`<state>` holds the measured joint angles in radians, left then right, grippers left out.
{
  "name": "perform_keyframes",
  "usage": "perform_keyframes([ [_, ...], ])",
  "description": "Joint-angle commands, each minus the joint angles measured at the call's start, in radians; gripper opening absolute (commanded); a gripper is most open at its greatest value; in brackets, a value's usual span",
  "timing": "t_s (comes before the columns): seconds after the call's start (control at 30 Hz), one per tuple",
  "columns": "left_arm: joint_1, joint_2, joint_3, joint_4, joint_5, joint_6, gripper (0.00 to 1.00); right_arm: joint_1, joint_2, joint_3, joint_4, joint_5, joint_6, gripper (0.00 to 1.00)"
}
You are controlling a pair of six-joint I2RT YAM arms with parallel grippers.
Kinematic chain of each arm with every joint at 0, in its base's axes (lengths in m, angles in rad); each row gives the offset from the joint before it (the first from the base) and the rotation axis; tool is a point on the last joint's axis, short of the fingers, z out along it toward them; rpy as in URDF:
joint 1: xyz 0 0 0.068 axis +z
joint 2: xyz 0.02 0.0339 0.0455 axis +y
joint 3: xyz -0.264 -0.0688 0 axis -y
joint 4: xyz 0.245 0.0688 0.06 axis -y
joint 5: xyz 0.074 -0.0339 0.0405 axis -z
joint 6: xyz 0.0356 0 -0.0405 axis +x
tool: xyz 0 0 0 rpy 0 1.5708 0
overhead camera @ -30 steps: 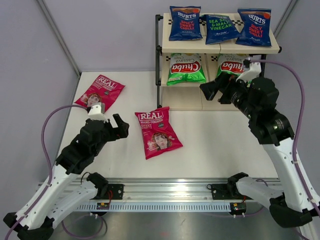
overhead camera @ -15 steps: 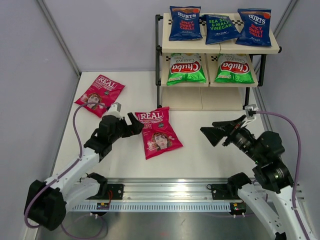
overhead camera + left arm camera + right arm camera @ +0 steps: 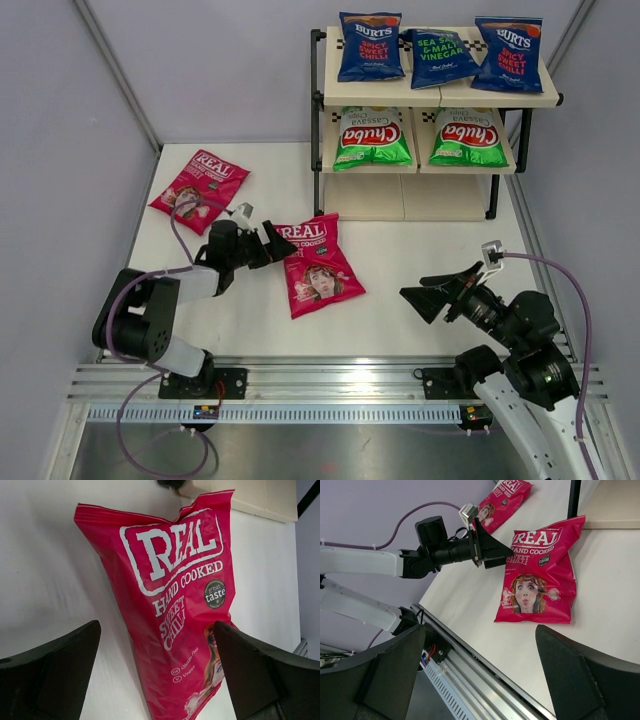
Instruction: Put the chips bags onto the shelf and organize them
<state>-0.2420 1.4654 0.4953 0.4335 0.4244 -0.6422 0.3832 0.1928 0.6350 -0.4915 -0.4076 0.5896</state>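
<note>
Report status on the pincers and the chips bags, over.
Left pincer open at the near REAL bag, no grip yet. Right pincer open, empty. Far REAL bag on table; five bags on shelf. Nothing seen in the way.

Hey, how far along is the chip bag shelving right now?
Done: three dark blue BURTS bags on the black-framed shelf's top board, two green-and-white Chuba bags on the middle one. In hand: nothing; the open left gripper points at the nearer pink-red REAL bag. Left: it and the farther REAL bag lie on the white table.
</note>
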Motion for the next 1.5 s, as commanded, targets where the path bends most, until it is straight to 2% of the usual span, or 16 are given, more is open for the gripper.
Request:
perform_keyframes([
  [0.0,0.004,0.076,0.066,0.157,0.091,-0.025,0.99,-0.004,-0.007,-0.001,0.004,-0.057,0.003,0.99],
  [0.17,0.004,0.197,0.080,0.171,0.051,-0.045,0.99,-0.004,-0.009,-0.003,0.028,-0.094,0.010,0.99],
  [0.3,0.003,0.252,0.071,0.226,0.046,-0.076,0.89,-0.004,-0.007,-0.011,0.037,-0.100,0.015,0.99],
  [0.33,0.001,0.265,0.066,0.264,0.057,-0.085,0.82,-0.004,-0.006,-0.027,0.044,-0.106,0.021,0.99],
  [0.5,-0.013,0.282,0.043,0.370,0.050,-0.138,0.67,-0.004,-0.024,-0.135,0.125,-0.138,0.084,0.99],
  [0.63,-0.028,0.224,0.002,0.410,-0.007,-0.171,0.35,-0.004,-0.047,-0.221,0.198,-0.160,0.133,0.99],
  [0.73,-0.029,0.158,-0.041,0.450,-0.047,-0.214,0.22,-0.003,-0.061,-0.314,0.258,-0.137,0.194,1.00],
  [0.77,-0.029,0.141,-0.064,0.465,-0.058,-0.243,0.14,-0.004,-0.061,-0.342,0.310,-0.134,0.238,0.99],
  [0.87,-0.029,0.063,-0.107,0.499,-0.101,-0.325,0.04,-0.004,-0.041,-0.463,0.460,-0.142,0.353,0.99],
  [0.97,-0.034,-0.013,-0.168,0.559,-0.145,-0.426,0.00,-0.004,-0.004,-0.584,0.638,-0.128,0.438,0.99],
  [1.1,-0.046,-0.115,-0.236,0.579,-0.197,-0.557,0.00,-0.003,0.086,-0.658,0.842,-0.102,0.507,0.99],
  [1.27,-0.071,-0.238,-0.273,0.548,-0.243,-0.700,0.00,0.016,0.250,-0.669,1.010,-0.056,0.518,0.99],
  [1.47,-0.121,-0.462,-0.252,0.417,-0.314,-0.758,0.00,0.094,0.387,-0.655,1.120,0.058,0.486,0.98],
])
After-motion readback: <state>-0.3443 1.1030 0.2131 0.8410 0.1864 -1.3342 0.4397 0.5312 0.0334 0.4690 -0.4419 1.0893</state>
